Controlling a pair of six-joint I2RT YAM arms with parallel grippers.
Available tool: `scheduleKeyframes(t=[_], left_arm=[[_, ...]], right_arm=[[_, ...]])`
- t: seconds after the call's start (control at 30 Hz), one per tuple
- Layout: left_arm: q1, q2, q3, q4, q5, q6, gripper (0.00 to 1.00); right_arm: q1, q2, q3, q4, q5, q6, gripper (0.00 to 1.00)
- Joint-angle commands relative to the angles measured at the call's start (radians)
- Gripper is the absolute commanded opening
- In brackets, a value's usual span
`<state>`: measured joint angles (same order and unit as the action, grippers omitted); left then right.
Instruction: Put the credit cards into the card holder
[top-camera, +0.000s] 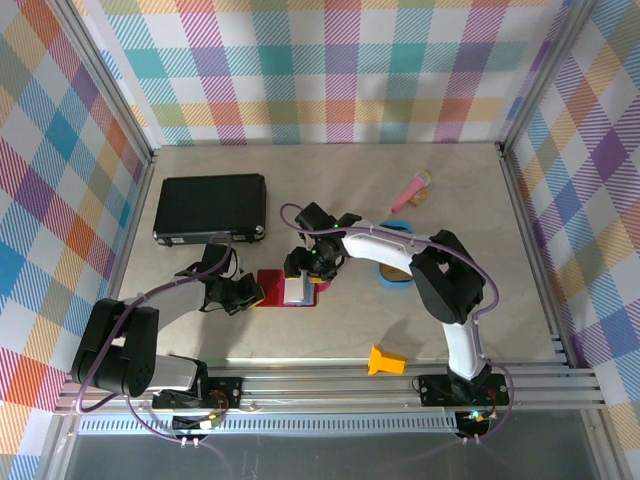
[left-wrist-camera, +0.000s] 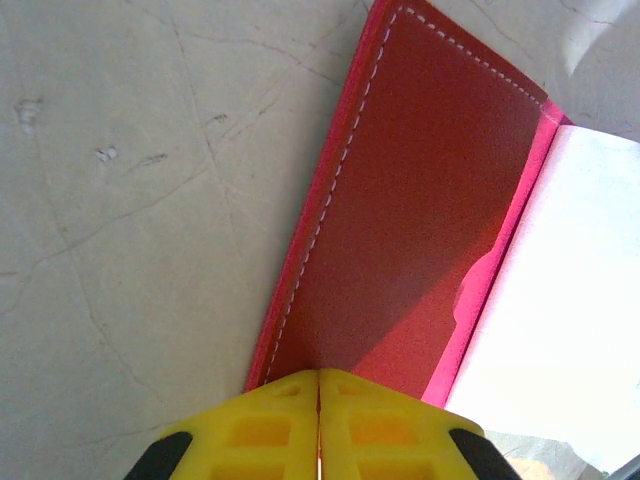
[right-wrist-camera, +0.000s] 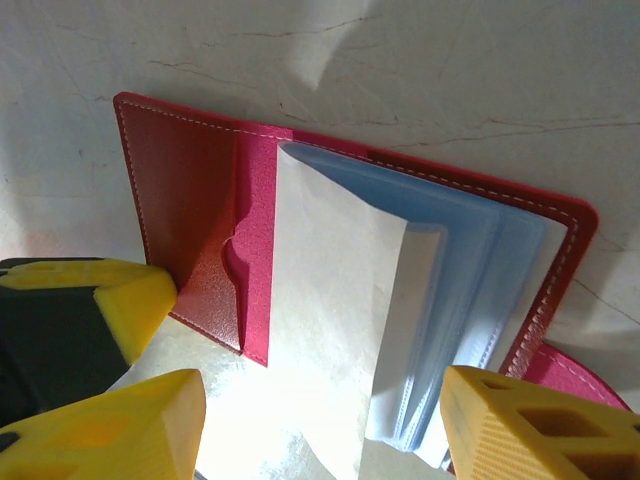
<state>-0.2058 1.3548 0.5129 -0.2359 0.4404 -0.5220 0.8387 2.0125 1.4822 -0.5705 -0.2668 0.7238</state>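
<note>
- The card holder (top-camera: 270, 289) lies open on the table (top-camera: 330, 170), in front of the two arms and between their claws. It is just in front of the black flat case (top-camera: 210, 206).
- The left gripper (left-wrist-camera: 318, 412) has its yellow fingers closed tight against each other. Their tips sit at the near corner of the dark-red left cover (left-wrist-camera: 420, 200). I cannot tell whether that edge is nipped or only pressed. Either way, the point seems to be pinning the cover flat so the wallet stays spread.
- The right gripper (right-wrist-camera: 315, 400) is partly open and has hold of nothing. One finger is on each side of the fanned grey-blue sleeves (right-wrist-camera: 470, 260), with the tips low over them.
- A pale sleeve stands partly lifted off the stack. The right claw looks placed to part the sleeves and open a pocket mouth, not to carry a card.
- No credit card is between either pair of fingers.
- Something tan lies in the blue oval tray (top-camera: 384, 281), which is half hidden under the right arm. It may be a card, but it is too small to tell.
- A pink object (top-camera: 410, 190) and an orange piece (top-camera: 385, 360) lie well away from the wallet.
- By my judgement the wallet is prepared and the loading is not yet done.
</note>
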Motion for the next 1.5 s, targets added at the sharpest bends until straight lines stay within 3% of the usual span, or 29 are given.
scheduleKeyframes(t=[0.0,0.93,1.47], left_arm=[[0.008,0.027,-0.030,-0.011,-0.033,0.023,0.08],[0.009,0.032,-0.031,-0.006,-0.033,0.021,0.08],[0.009,0.021,-0.021,-0.017,-0.026,0.014,0.09]], right_arm=[[0.008,0.029,0.042,-0.038,-0.016,0.001,0.63],[0.013,0.075,0.046,0.012,-0.076,0.020,0.62],[0.016,0.018,-0.020,0.220,-0.225,0.015,0.56]])
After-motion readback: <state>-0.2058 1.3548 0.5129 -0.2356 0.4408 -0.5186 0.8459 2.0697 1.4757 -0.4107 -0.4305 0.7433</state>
